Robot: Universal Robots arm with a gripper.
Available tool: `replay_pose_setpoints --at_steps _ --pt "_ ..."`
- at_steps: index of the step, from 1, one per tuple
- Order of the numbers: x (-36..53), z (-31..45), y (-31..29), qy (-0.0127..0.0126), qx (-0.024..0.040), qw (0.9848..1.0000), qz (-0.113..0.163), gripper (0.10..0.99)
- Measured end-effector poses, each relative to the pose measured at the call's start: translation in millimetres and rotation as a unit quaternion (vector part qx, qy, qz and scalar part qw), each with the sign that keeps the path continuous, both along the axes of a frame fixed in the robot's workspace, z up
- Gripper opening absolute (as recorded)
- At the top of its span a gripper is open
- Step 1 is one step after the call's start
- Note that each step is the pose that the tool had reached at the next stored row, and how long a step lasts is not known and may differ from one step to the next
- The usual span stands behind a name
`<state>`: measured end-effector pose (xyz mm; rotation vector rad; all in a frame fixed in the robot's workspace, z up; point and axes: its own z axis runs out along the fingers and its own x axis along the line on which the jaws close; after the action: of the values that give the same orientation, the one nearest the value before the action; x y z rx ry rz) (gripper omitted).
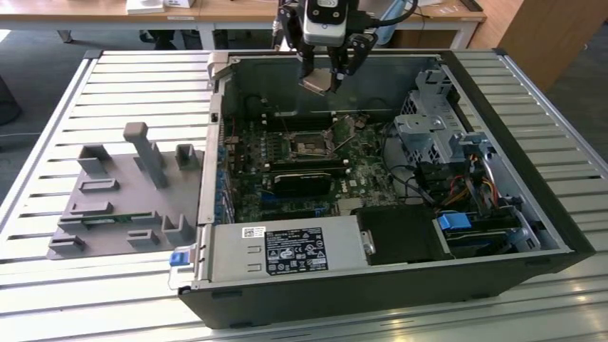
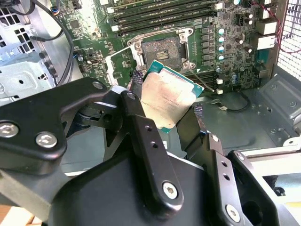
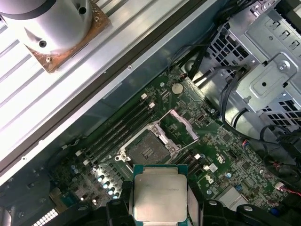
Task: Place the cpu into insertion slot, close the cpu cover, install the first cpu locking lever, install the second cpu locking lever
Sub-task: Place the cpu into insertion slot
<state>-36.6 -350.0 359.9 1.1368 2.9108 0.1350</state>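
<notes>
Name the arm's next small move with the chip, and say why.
Probably ease the cpu down toward the insertion slot, lining up their edges. The gripper grips the cpu well above the board, the slot's contact field lies bare, and the cpu cover stands swung open beside it.

An open black metal computer case [image 1: 380, 296] lies before me on a silver slatted table [image 1: 124, 78]. Inside I see a green motherboard [image 3: 235, 162] with long narrow black memory slots [image 3: 117, 129], a long black rectangular card [image 1: 302, 182] and a perforated silver drive cage [image 1: 428, 132]. A grey power supply box with a white label [image 1: 285, 251] sits at the case's near edge. On the exterior view's left, a grey plastic fixture plate with upright pegs [image 1: 119, 196] rests beside the case.
</notes>
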Motion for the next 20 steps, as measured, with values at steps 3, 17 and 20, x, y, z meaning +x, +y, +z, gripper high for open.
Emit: replay_pose_setpoints --at_steps 3,17,20 --pt "0.0 -0.2 0.0 0.0 0.0 1.0 -0.004 0.541" --pt "0.0 -3.9 0.0 0.0005 -0.0081 0.9998 -0.019 0.541" --pt "0.1 -4.9 0.0 0.0004 -0.0102 0.9998 -0.019 0.541"
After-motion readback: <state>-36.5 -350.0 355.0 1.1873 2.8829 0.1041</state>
